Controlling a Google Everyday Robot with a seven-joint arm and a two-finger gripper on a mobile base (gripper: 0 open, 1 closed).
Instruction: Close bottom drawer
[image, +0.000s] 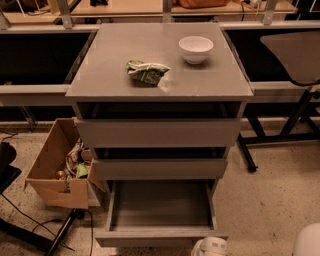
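Before the front of the pulled-out bottom drawer (160, 236), our claw (210, 247) sits just beside the panel, placed, we judge, to push it in; whether it is open or closed we cannot tell.

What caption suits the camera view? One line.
Bottom drawer stands open, gripper low by its front; bowl and green bag sit on the cabinet.
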